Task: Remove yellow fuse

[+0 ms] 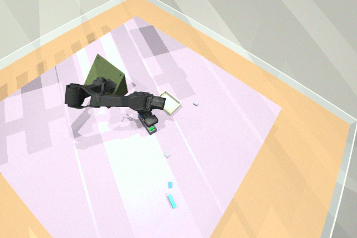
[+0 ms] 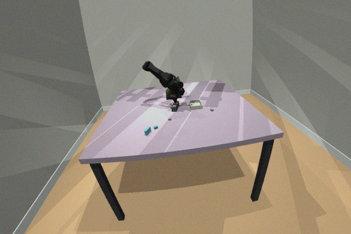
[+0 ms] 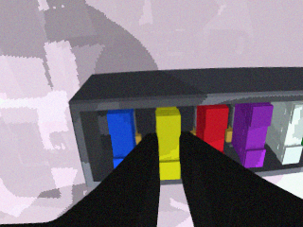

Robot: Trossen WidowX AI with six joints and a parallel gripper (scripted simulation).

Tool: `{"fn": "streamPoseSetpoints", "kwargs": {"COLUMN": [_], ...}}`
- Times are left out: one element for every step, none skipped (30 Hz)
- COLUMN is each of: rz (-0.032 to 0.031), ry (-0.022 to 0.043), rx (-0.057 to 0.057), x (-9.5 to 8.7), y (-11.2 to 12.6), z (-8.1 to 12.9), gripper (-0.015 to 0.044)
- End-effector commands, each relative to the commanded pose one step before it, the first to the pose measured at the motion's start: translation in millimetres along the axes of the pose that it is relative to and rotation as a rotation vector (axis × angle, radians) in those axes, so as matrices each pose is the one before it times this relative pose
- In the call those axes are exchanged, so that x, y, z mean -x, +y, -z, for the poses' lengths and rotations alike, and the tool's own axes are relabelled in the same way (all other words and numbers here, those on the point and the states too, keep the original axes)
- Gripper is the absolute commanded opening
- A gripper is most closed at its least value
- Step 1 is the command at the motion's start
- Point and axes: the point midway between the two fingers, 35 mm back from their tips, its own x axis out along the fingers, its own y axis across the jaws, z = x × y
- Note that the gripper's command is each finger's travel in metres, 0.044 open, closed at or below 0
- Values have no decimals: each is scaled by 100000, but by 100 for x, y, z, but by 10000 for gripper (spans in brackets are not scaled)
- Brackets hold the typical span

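Observation:
In the wrist view the dark fuse block [image 3: 184, 82] holds a row of upright fuses: blue [image 3: 120, 128], yellow [image 3: 169, 129], red [image 3: 212, 124], purple [image 3: 253, 128] and a white one [image 3: 294, 135] at the right edge. My gripper [image 3: 169, 143] is shut on the yellow fuse, one black finger on each side of it, and the fuse still sits in the block. In the top and exterior views the gripper [image 1: 149, 120] [image 2: 175, 101] hangs straight over the block [image 1: 153, 130] [image 2: 174, 108]. The cream tray [image 1: 173, 104] [image 2: 196, 104] stands just beside the block.
A green wedge-shaped panel [image 1: 100, 71] stands behind the arm. Two small grey cubes [image 1: 196, 103] [image 1: 167, 154] and two cyan blocks [image 1: 170, 184] [image 1: 172, 201] lie scattered on the table towards the front.

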Motion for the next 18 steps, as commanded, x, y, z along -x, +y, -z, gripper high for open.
{"fn": "streamPoseSetpoints", "kwargs": {"rz": [149,0,1,1,1,1,1,1,1,1,1,1,1,1,1,1,1,1], "ry": [-338,-1,-1,-1,0,0,0,0,0,0,0,1,1,1,1,1,1,1], "rx": [-357,7,7,7,7,7,7,7,7,7,7,7,7,7,7,7,7,7], "x": [284,48,48,48,48,48,48,48,48,48,48,48,48,48,48,48,48,48], "y": [-72,-1,-1,-1,-1,-1,-1,-1,-1,-1,-1,-1,-1,-1,0,0,0,0], "z": [-79,-2,-2,-2,-2,-2,-2,-2,-2,-2,-1,-1,-1,-1,-1,-1,-1,-1], "gripper": [0,0,0,0,0,0,0,0,0,0,0,0,0,0,0,0,0,0]}}
